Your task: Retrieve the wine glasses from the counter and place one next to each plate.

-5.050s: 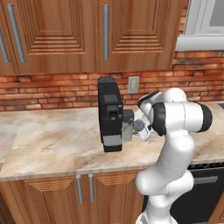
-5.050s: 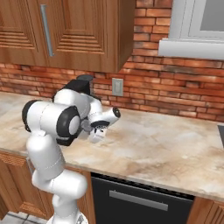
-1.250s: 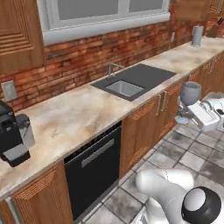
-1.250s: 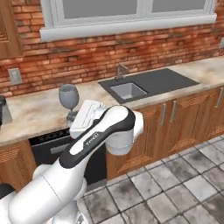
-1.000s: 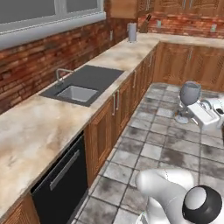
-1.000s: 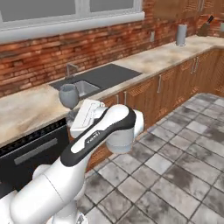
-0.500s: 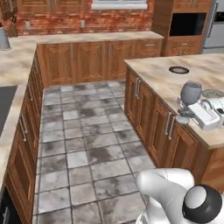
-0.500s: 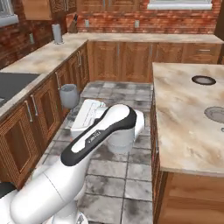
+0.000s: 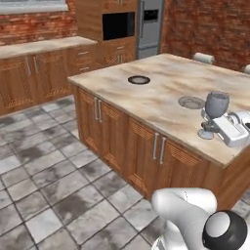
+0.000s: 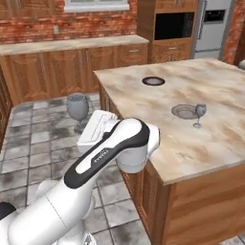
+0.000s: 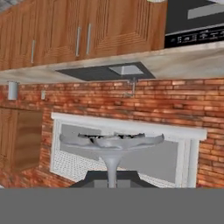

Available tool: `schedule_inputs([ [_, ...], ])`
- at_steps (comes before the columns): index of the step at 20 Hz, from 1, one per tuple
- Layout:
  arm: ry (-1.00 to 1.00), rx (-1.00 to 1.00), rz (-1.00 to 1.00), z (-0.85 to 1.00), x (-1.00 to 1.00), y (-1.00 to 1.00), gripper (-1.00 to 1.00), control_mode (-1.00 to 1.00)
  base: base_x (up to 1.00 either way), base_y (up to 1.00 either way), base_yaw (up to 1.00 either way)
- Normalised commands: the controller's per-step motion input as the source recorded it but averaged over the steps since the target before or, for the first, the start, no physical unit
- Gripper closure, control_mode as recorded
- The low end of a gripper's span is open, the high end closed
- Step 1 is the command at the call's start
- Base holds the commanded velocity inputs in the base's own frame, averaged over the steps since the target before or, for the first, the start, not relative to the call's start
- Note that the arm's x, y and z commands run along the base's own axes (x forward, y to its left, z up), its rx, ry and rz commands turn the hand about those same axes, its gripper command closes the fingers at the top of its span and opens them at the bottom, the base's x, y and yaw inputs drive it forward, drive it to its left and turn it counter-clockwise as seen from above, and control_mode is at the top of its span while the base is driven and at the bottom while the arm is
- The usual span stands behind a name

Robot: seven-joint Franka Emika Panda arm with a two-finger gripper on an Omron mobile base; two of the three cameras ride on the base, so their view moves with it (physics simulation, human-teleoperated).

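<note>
Carrying the second glass toward the bare plate

Starting at the left of the right base view, the end effector (image 10: 85, 125) is clenched on the stem of a wine glass (image 10: 77, 106), which stands upright above the tiled floor (image 10: 28, 143), off the near-left corner of the counter (image 10: 191, 143). In the hand view the same glass (image 11: 111, 144) sits straight ahead of the camera, stem between the finger tips and foot spreading beyond them.

Moving right onto the counter, the far plate (image 10: 153, 81) lies alone, with no glass beside it. Further right and nearer, the second plate (image 10: 184, 111) already has the other wine glass (image 10: 200, 115) standing just beside it on its right.

So the relation that matters, as I judge it: the bare plate lies ahead and to the right of the held glass, across the counter's left edge. The glass's long axis is vertical, which suits setting it down on its foot. The base probably has to close in before the arm can reach over the edge, and the bowl must clear that edge on the way.
</note>
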Motion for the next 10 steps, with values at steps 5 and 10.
schedule_inputs([
  [5, 0.00, 0.00, 0.00, 0.00, 0.00, 0.00, 1.00, 1.00, 1.00, 1.00, -0.57],
  [10, 0.00, 0.00, 0.00, 0.00, 0.00, 0.00, 1.00, 1.00, 1.00, 1.00, -0.55],
])
